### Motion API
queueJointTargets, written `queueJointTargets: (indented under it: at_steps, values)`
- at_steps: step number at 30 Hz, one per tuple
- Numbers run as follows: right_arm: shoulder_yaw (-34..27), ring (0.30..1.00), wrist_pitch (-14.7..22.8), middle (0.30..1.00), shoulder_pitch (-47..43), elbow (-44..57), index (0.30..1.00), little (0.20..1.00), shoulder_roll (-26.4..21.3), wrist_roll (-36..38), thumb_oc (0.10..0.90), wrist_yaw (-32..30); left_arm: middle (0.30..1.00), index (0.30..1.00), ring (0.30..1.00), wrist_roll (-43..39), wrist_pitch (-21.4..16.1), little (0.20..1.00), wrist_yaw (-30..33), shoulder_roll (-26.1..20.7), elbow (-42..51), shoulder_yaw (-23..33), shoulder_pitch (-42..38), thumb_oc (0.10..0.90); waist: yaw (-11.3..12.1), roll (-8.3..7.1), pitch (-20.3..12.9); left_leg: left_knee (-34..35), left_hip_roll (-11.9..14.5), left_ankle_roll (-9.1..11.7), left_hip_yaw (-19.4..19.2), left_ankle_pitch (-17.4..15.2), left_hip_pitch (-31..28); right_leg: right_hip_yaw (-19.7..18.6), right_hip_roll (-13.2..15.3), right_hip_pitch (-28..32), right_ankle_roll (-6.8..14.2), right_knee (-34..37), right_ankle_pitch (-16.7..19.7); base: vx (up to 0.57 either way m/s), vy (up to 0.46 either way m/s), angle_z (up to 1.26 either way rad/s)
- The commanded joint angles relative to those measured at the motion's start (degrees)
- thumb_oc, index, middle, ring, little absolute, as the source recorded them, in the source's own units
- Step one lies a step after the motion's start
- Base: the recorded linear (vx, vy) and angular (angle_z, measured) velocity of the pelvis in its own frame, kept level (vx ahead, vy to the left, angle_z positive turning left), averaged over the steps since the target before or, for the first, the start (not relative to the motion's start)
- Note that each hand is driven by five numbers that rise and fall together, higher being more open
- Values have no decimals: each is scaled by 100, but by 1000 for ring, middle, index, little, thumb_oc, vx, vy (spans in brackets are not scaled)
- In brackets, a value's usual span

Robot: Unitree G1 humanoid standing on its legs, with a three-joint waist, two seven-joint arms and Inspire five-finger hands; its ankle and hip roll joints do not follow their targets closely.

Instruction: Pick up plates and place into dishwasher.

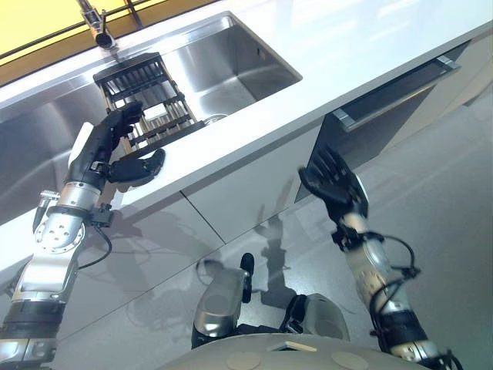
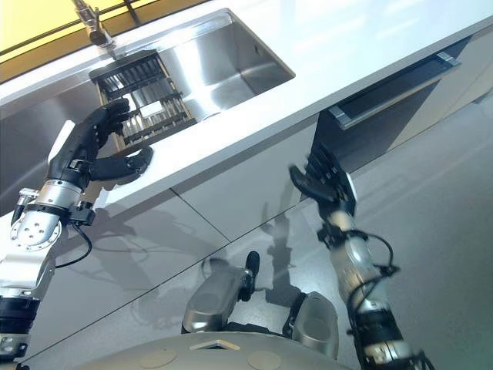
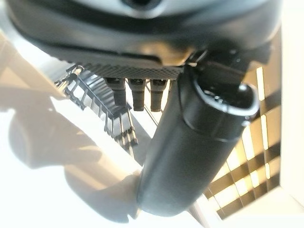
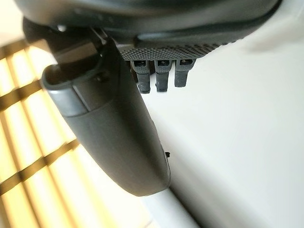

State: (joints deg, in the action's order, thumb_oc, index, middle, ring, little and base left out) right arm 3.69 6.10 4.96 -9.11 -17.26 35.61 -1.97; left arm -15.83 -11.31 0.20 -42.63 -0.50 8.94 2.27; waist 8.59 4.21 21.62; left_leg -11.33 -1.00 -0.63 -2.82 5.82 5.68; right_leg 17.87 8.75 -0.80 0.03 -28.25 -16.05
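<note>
My left hand (image 1: pixel 108 150) hovers spread at the table's (image 1: pixel 254 123) front edge, just before the dark rack (image 1: pixel 146 96) in the sink (image 1: pixel 231 69); whether it holds plates, I cannot tell. A faucet (image 1: pixel 96 23) stands behind. My right hand (image 1: pixel 333 185) hangs spread before the dishwasher door (image 1: pixel 385 100).

A: Bright all round; the white bench (image 1: pixel 370 54) is washed out by glare along its far edge, and the steel sink (image 1: pixel 231 73) throws back hard highlights.

B: The glossy floor (image 1: pixel 431 193) mirrors soft shadows of the arms.

A: In the left wrist view, the left hand (image 3: pixel 190 142) is blurred and looms dark, with its shadow smeared across the sunlit bench.
</note>
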Motion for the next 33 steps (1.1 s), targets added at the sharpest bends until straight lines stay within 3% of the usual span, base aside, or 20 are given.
queueJointTargets:
  at_steps: [1,4,10,15,22,25,27,31,33]
  values:
    - [89,900,671,900,-14,-63,900,900,4,-1323,800,153,900,900,900,35,-298,900,625,-211,421,614,79,800,-263,-164,-744,215,-346,-144,-190,-501,-243,-278,-120,68,507,1157,1073,-287,-85,-6]
    - [135,900,694,900,241,-996,900,900,-173,-2249,800,186,900,900,900,208,-248,900,872,-37,563,486,-95,800,-408,-268,-890,599,-329,-79,-136,-401,-367,-370,-288,211,447,1619,1179,-244,-84,-3]
    - [270,900,671,900,267,-2747,900,900,-131,-2217,800,273,900,900,900,485,-132,900,1061,191,583,32,-715,800,-597,-278,-1119,1356,-293,127,-165,-124,-607,-554,-612,603,341,2345,1317,-170,-54,-4]
    - [273,900,676,900,174,-3461,900,900,-28,-2373,800,99,900,900,900,531,-226,900,1109,326,444,-70,-901,800,-730,-234,-1246,1254,-316,111,-214,-281,-662,-826,-695,702,282,2532,1346,-83,27,-6]
    - [164,900,448,900,124,-3935,900,900,-36,-2523,800,-7,900,900,900,469,-241,900,1001,385,489,-16,-877,800,-796,-232,-1373,1017,-335,-12,-248,-665,-856,-902,-549,682,325,2410,1250,24,65,-19]
    - [182,900,338,900,43,-4073,900,900,-40,-2696,800,-135,900,900,900,504,-207,900,806,361,538,16,-868,800,-770,-225,-1381,860,-330,-156,-247,-840,-889,-880,-395,533,404,1864,1119,92,116,-10]
    - [174,900,283,900,18,-4089,900,900,-26,-2700,800,-193,900,900,900,504,-133,900,680,310,588,4,-887,800,-762,-243,-1365,854,-380,-320,-201,-909,-906,-928,-274,246,547,1126,1248,101,125,-7]
    - [266,900,331,900,119,-3981,900,900,-48,-2663,800,-342,900,900,900,359,-106,900,578,134,472,-200,-1050,800,-792,-26,-1226,957,-381,-562,-89,-921,-1014,-1119,-9,-908,679,-1805,2232,85,183,1]
    - [332,900,368,900,205,-3853,900,900,-90,-2573,800,-407,900,900,900,250,-9,900,586,64,360,-300,-1163,800,-903,52,-1098,941,-382,-620,3,-920,-1105,-1239,-163,-1825,790,-3037,2519,93,129,26]
